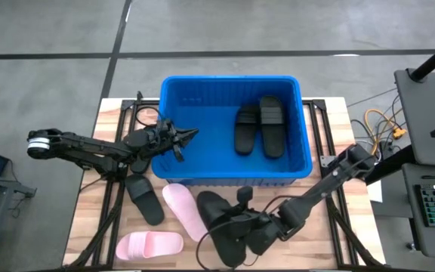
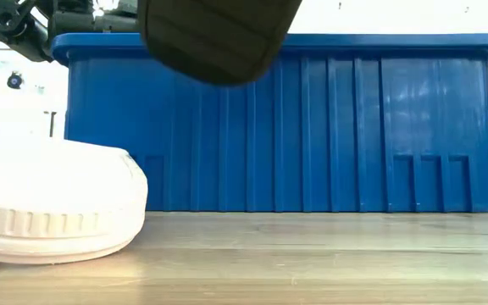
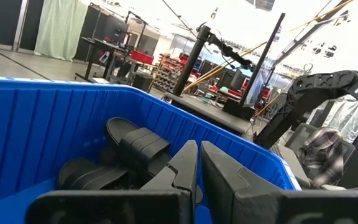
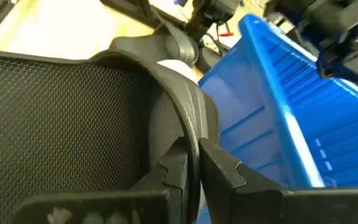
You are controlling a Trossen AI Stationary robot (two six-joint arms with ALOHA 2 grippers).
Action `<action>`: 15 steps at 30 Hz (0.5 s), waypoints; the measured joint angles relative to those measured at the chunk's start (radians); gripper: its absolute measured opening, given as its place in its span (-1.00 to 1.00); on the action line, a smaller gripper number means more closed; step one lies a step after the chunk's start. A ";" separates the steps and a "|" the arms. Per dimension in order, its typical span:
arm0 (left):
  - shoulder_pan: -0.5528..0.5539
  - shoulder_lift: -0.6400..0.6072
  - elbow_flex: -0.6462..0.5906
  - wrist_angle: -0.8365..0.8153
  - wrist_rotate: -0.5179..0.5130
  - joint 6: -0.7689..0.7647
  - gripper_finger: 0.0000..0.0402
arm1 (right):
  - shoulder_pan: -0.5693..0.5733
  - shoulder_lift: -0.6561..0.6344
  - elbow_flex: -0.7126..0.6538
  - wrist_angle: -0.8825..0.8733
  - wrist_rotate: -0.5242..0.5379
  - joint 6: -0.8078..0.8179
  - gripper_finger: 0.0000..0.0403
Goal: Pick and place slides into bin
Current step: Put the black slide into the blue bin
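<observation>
Standing at the far middle of the wooden desk (image 1: pixel 89 219), the large bright blue plastic bin (image 1: pixel 232 128) has much free floor on its left half, and two black rubber slides (image 1: pixel 260 126) lie side by side in its right half, long axes running from near wall to far wall. The right gripper (image 1: pixel 236 225), on an arm stretched low across the near desk, is clenched on the strap of a black slide (image 1: pixel 219 223) raised just before the bin's near wall, beside two light pink slides (image 1: pixel 183 211) and another black one (image 1: pixel 143 198). The left gripper (image 1: pixel 191 134) is closed and empty, reaching level over the bin's left rim.

Overhead and level views share the bin (image 1: pixel 174 128).
</observation>
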 joint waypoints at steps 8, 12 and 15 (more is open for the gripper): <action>-0.001 0.000 0.000 0.000 0.000 0.000 -0.97 | 0.015 -0.066 0.000 0.006 0.116 0.022 -0.87; -0.001 0.000 0.000 0.000 -0.001 0.000 -0.97 | 0.021 -0.087 0.000 0.003 0.144 0.019 -0.87; -0.001 0.000 -0.001 -0.001 -0.003 0.000 -0.97 | 0.021 -0.096 0.000 -0.003 0.160 0.018 -0.87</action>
